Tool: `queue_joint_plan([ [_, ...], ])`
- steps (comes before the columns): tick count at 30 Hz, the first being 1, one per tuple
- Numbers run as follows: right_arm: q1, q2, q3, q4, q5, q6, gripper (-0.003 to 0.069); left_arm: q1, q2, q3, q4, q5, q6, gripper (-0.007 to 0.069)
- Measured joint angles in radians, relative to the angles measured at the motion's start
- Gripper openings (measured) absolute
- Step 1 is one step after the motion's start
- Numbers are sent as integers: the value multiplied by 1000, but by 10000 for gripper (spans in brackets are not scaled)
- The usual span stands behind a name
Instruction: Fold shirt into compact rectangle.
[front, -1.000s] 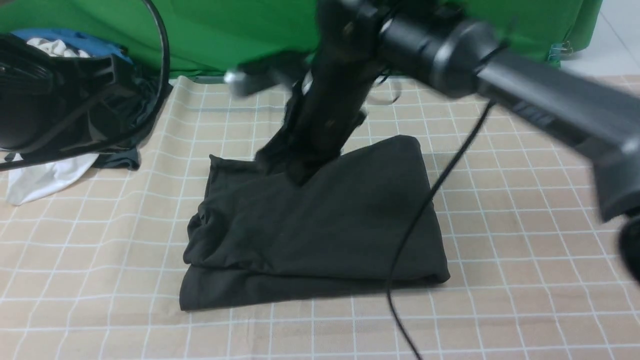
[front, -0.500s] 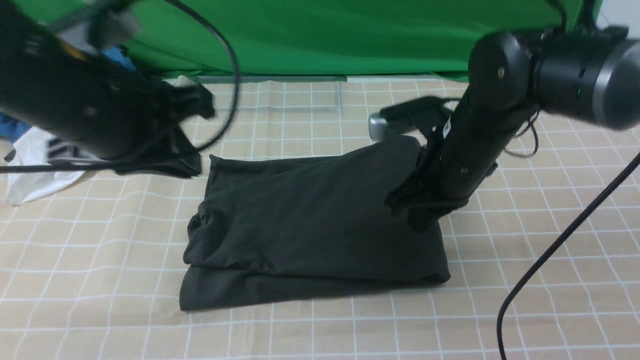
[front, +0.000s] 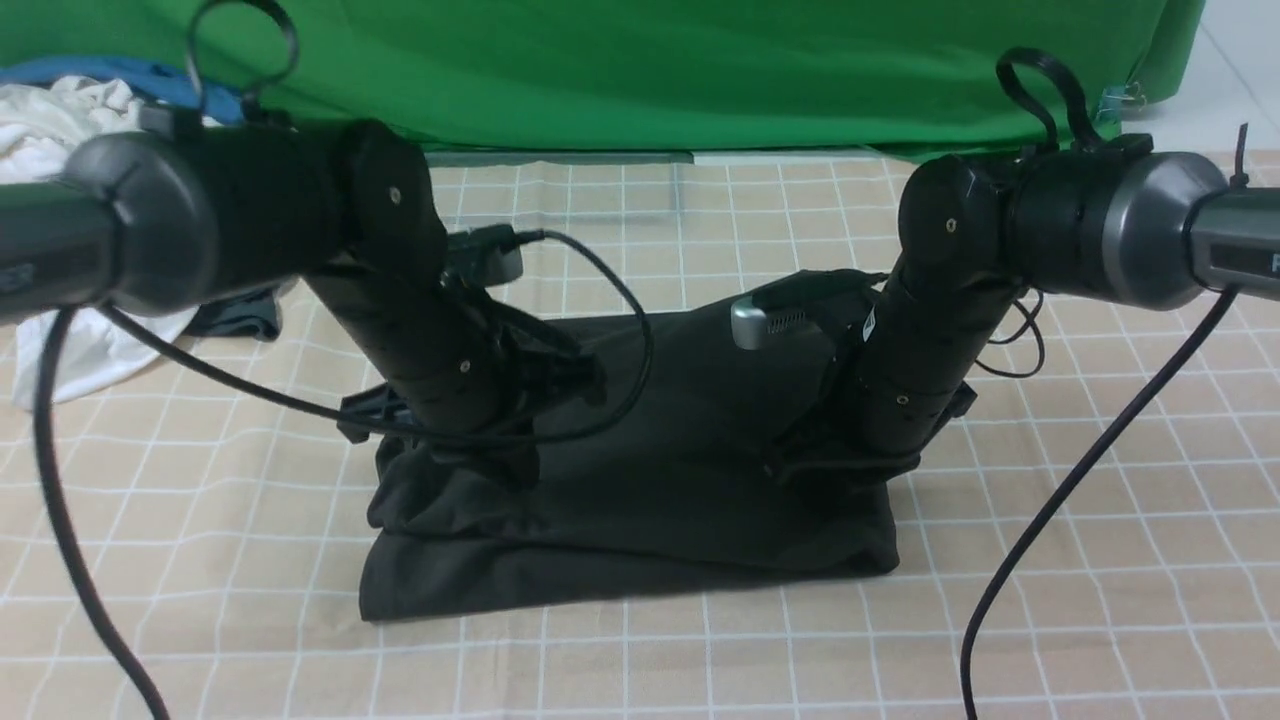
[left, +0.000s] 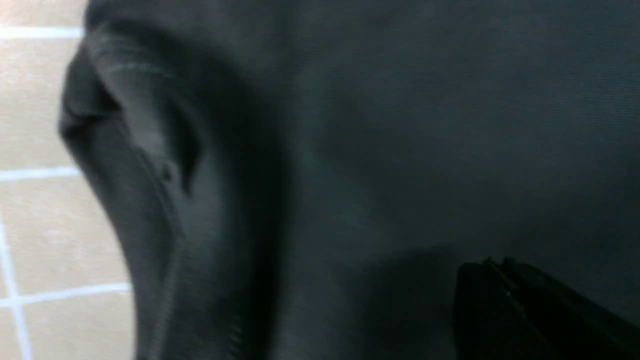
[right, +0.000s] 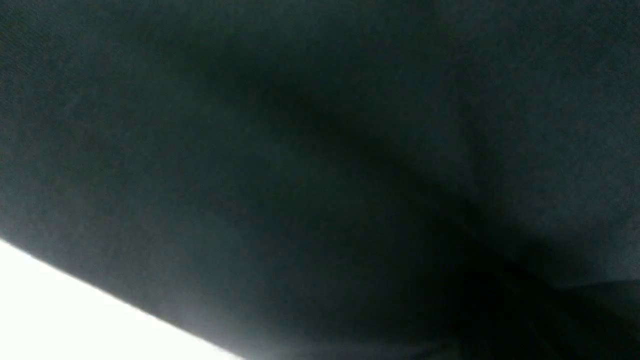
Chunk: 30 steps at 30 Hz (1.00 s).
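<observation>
Item: shirt, black, folded to a rough rectangle, lying flat mid-bench on the checked cloth.
Shape now: near edge fairly straight; left end bunched, w/ a rolled hem showing in the left wrist view; right end tidier.
Left pincer: above the shirt's left part, tips not yet touching fabric. Jaws fully together; in the left wrist view no cloth seen between them, hovering, not pressing or gripping.
Right pincer: down on the shirt's right part, tips hidden against dark cloth. Jaws fully together; whether any fabric is pinched cannot be told, right wrist view shows only cloth.
Shirt vs pincers: directly under both; left pincer just inside the left end, right pincer just inside the right end, shirt's middle bare between them.
Step in hand (est.): press and smooth the finished fold.
How to do well: keep pressure light and straight down; stroke outward toward each end, not sideways across layers, to avoid dragging the top layer. Left end needs most work: flatten the bunch, square the corner.
Risk: closed tips snagging the loose left hem on lift-off.
Other: white garment far left, well apart.
</observation>
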Motion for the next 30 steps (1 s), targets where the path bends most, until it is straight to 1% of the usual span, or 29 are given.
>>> queue_joint_plan([
  [2,0,-12,-2,-9,15,1,38,0,10,0,32,6,-32,13],
  [10,0,-140,-2,-29,91,-3,37,0,11,0,90,59,-82,13],
  [13,0,-136,16,-29,113,-6,37,0,11,0,94,64,-83,13],
  [22,0,-44,75,-36,88,-26,38,0,12,36,112,36,-88,13],
  [27,-2,-54,46,-37,112,-32,41,-1,4,59,161,19,-92,13],
  [30,-12,-110,-3,-48,120,-32,41,-1,-46,61,178,18,-94,13],
])
